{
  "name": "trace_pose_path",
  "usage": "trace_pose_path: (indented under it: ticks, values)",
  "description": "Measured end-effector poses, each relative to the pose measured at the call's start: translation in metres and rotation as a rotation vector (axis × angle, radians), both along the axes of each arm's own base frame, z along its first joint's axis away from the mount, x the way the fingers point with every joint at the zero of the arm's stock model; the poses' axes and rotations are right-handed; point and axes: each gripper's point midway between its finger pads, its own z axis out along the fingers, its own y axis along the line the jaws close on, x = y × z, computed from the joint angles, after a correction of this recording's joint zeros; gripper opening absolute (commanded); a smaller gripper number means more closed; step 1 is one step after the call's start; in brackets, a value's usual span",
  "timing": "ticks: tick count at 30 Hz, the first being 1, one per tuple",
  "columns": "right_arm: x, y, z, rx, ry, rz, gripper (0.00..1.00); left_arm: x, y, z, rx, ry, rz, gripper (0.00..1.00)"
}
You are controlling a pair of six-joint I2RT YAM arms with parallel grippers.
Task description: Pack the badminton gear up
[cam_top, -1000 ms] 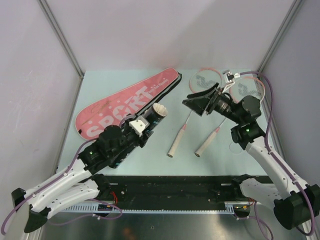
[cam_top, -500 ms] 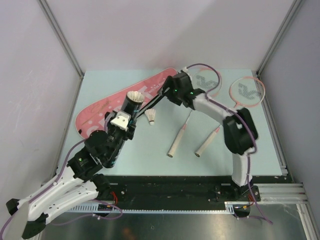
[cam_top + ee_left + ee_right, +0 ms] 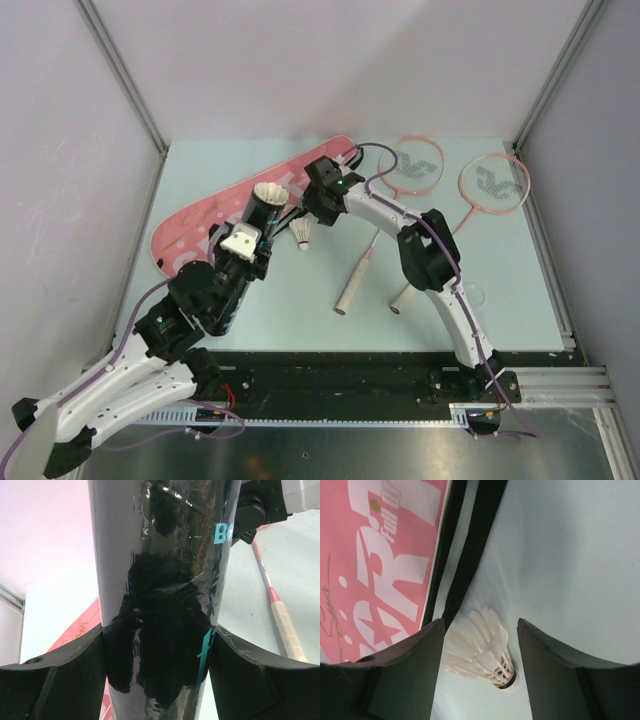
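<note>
My left gripper [image 3: 243, 248] is shut on the long black tube [image 3: 255, 225], held tilted up with a white shuttlecock [image 3: 268, 192] in its open end. In the left wrist view the tube [image 3: 160, 595] fills the gap between the fingers of the left gripper [image 3: 157, 665]. A second shuttlecock [image 3: 303, 236] lies on the table. My right gripper [image 3: 316, 208] hangs just over it, open. In the right wrist view this shuttlecock [image 3: 482, 652] lies between the fingers of the right gripper [image 3: 480, 650], untouched. The pink "SPORT" bag [image 3: 200, 218] lies at the left. Two pink-rimmed rackets [image 3: 415, 165] [image 3: 493, 182] lie at the right.
The bag's black strap [image 3: 470, 555] runs beside the loose shuttlecock. The two pale racket handles [image 3: 352, 288] [image 3: 405, 295] point toward the near edge, under my right arm. One handle shows in the left wrist view [image 3: 287, 630]. Grey walls enclose the table [image 3: 500, 270].
My right arm moved down and to the left and came over the loose shuttlecock. My left arm pulled the tube back and left; one shuttlecock now lies on the table.
</note>
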Motion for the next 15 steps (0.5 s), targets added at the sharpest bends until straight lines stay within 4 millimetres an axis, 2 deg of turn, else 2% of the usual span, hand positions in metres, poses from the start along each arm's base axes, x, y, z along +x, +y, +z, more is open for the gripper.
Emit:
trace_pose_path:
  ticks: [1,4,6,7,8,12,15]
  values:
    - [-0.004,0.001,-0.002,-0.004,0.01,-0.003,0.46,0.0,0.0,0.0,-0.001,0.0,-0.001,0.16]
    - [-0.012,0.007,-0.009,0.002,0.025,-0.002,0.26,0.0,-0.001,0.0,-0.001,0.0,-0.008,0.16]
    - [-0.017,0.005,-0.017,-0.006,0.043,-0.006,0.17,-0.001,-0.002,0.0,-0.001,0.0,-0.011,0.16]
    - [-0.019,0.004,-0.021,-0.009,0.052,-0.011,0.05,-0.001,-0.002,0.0,-0.001,0.001,-0.011,0.16]
    - [-0.02,0.002,-0.025,-0.015,0.061,-0.014,0.0,-0.001,-0.002,0.0,-0.001,0.001,-0.012,0.16]
    - [-0.025,-0.008,-0.029,-0.024,0.074,-0.018,0.0,-0.001,-0.004,0.0,0.0,0.002,-0.02,0.17]
    - [-0.038,-0.026,-0.016,-0.028,0.053,0.002,0.0,-0.001,-0.006,-0.002,0.005,0.008,-0.031,0.17]
